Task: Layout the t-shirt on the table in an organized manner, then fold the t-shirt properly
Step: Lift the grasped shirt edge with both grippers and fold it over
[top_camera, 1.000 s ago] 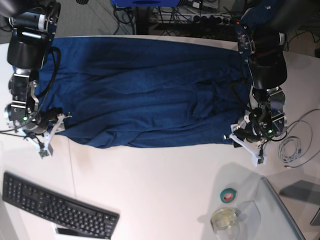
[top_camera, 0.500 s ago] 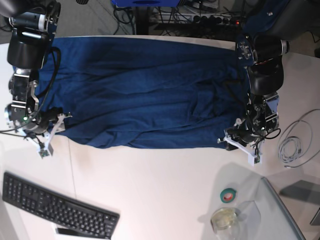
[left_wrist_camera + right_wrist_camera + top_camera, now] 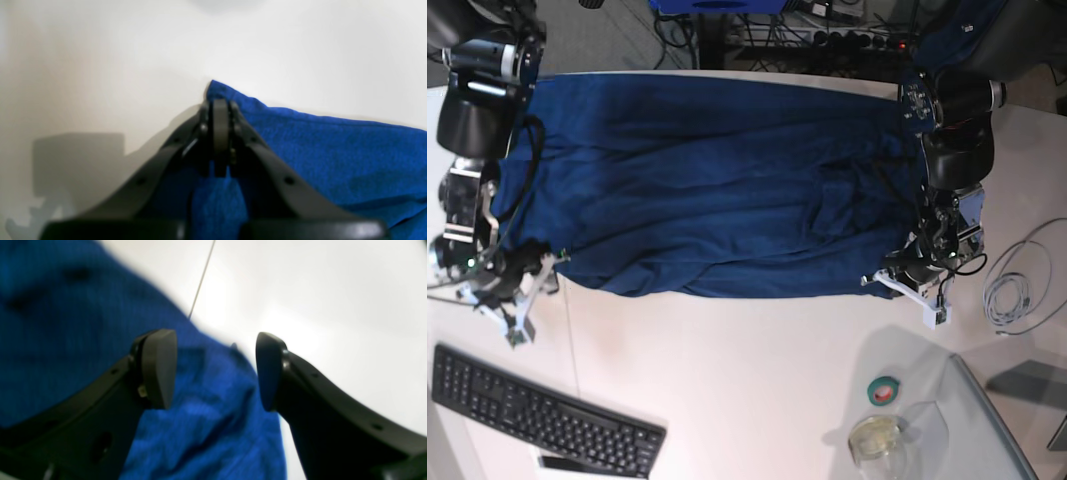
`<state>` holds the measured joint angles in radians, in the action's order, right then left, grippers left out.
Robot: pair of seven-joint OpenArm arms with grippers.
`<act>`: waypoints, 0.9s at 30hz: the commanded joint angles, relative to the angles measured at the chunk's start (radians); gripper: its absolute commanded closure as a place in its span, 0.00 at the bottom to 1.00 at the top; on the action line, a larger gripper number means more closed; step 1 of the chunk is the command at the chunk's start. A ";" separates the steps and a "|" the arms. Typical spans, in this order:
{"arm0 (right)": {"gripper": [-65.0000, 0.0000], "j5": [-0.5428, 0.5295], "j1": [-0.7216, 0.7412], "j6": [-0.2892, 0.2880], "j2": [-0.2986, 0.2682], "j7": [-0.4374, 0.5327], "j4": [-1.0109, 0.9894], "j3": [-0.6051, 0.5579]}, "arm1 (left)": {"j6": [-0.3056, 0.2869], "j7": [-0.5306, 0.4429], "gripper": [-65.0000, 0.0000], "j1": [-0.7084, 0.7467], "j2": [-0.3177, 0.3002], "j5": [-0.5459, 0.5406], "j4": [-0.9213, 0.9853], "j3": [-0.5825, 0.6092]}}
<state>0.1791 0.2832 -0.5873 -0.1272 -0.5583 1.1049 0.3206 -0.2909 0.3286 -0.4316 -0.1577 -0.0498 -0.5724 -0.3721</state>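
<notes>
The dark blue t-shirt [image 3: 717, 190] lies spread wide across the back of the white table [image 3: 747, 370], with wrinkles near its right side. My left gripper [image 3: 899, 289] is at the shirt's near right corner. In the left wrist view it [image 3: 220, 110] is shut on that corner, with t-shirt [image 3: 333, 156] fabric bunched between the jaws. My right gripper [image 3: 531, 296] is at the near left corner. In the right wrist view it [image 3: 213, 373] stands open just above the t-shirt [image 3: 66, 323] edge, holding nothing, with the table [image 3: 333, 306] beyond.
A black keyboard [image 3: 542, 415] lies at the front left. A green tape roll [image 3: 885, 390], a glass jar [image 3: 875, 437] and a grey glassy panel [image 3: 1002, 435] sit at the front right. A coiled white cable [image 3: 1017, 290] lies right of the left arm.
My left gripper moved in onto the shirt's near right corner and closed on it. The right arm shifted slightly toward the table's front, its gripper still open.
</notes>
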 commanded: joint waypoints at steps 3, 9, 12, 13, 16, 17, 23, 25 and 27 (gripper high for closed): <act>0.45 -0.008 0.090 -0.009 -0.010 0.014 -0.098 -0.001 | 0.002 0.051 1.00 -0.008 0.000 0.018 -0.004 0.000; 0.45 -0.006 0.149 -0.079 -0.010 0.014 -0.233 -0.002 | 0.002 0.051 1.00 -0.028 0.004 0.018 -0.001 0.000; 0.45 -0.010 0.149 -0.095 -0.004 0.020 -0.236 -0.001 | 0.002 0.054 1.00 -0.034 0.004 0.018 -0.001 0.000; 0.45 -0.010 0.149 -0.092 -0.004 0.020 -0.236 -0.001 | 0.002 0.054 1.00 -0.034 0.004 0.018 -0.001 0.000; 0.45 -0.010 0.152 -0.092 -0.002 0.044 -0.236 0.001 | 0.002 0.054 1.00 -0.034 0.005 0.018 -0.004 0.000; 0.45 -0.010 0.153 -0.092 -0.002 0.057 -0.237 0.001 | 0.002 0.054 1.00 -0.034 0.005 0.018 -0.004 0.000; 0.45 -0.010 0.187 -0.092 -0.001 0.103 -0.365 0.001 | 0.000 0.056 1.00 -0.034 0.007 0.018 -0.005 0.000; 0.45 -0.010 0.195 -0.090 0.010 0.160 -0.418 0.005 | 0.000 0.056 1.00 -0.034 0.007 0.018 -0.005 0.000; 0.45 -0.010 0.199 -0.076 0.010 0.200 -0.454 0.008 | 0.000 0.056 1.00 -0.034 0.007 0.018 -0.005 0.000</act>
<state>0.1829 0.4484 -0.6662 -0.1074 -0.3798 0.6353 0.3256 -0.2909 0.3584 -0.4511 -0.1486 -0.0418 -0.5724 -0.3721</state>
